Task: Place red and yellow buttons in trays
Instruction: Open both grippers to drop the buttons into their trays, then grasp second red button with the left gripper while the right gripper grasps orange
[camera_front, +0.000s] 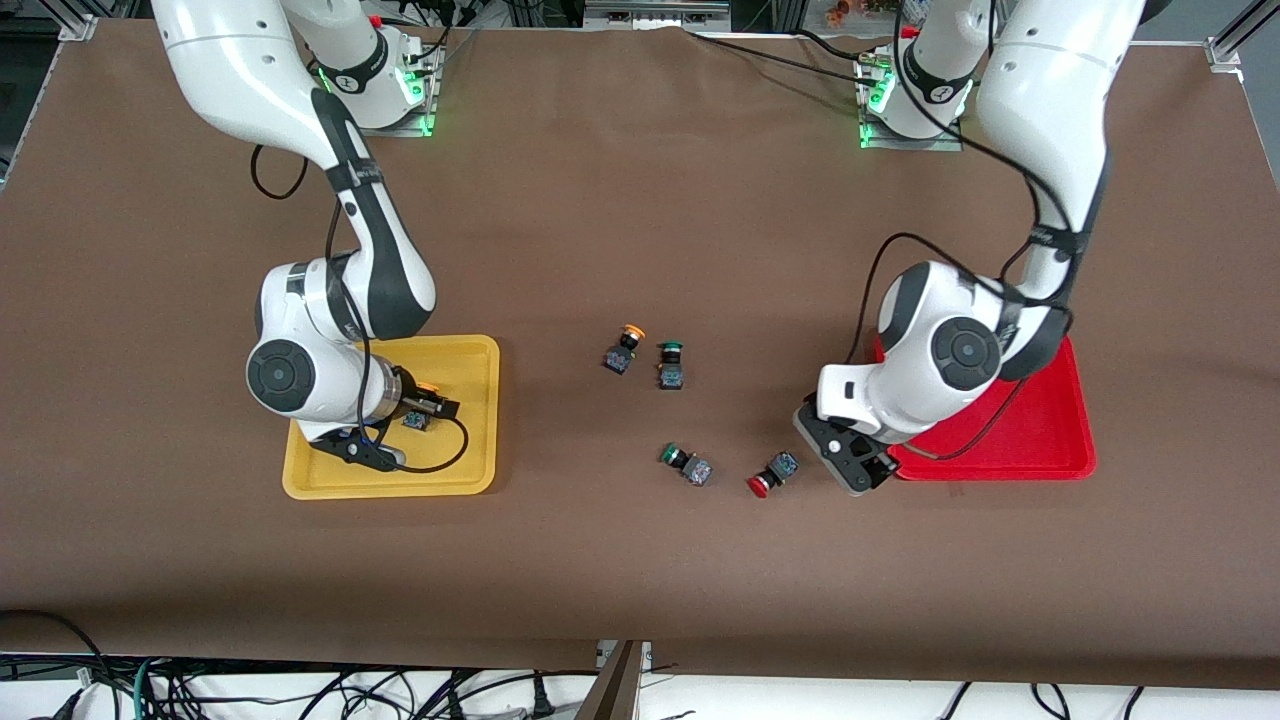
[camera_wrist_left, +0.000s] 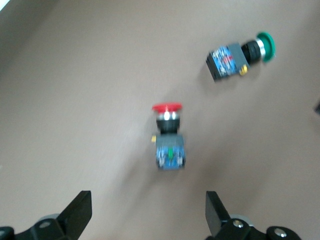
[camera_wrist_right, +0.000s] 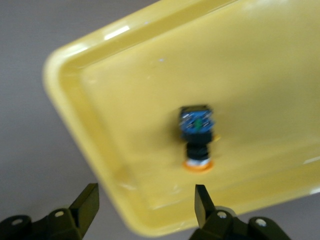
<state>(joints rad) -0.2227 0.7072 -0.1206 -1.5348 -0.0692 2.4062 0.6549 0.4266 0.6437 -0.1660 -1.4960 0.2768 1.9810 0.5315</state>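
Note:
The yellow tray (camera_front: 470, 440) lies toward the right arm's end. One yellow button (camera_front: 420, 412) lies on its side in it, also in the right wrist view (camera_wrist_right: 197, 132) on the tray's floor (camera_wrist_right: 130, 110). My right gripper (camera_front: 436, 407) (camera_wrist_right: 146, 190) hangs open and empty over this tray, just above the button. A second yellow button (camera_front: 624, 350) lies mid-table. The red tray (camera_front: 1050, 430) is partly hidden under the left arm. One red button (camera_front: 772, 473) (camera_wrist_left: 168, 135) lies on the table beside it. My left gripper (camera_front: 862, 468) (camera_wrist_left: 148, 197) is open and empty beside that button. No other red button shows.
Two green-capped buttons lie on the table. One (camera_front: 670, 365) is beside the mid-table yellow button. The other (camera_front: 686, 463) (camera_wrist_left: 242, 56) is beside the red button, toward the right arm's end. Cables run along the table's near edge.

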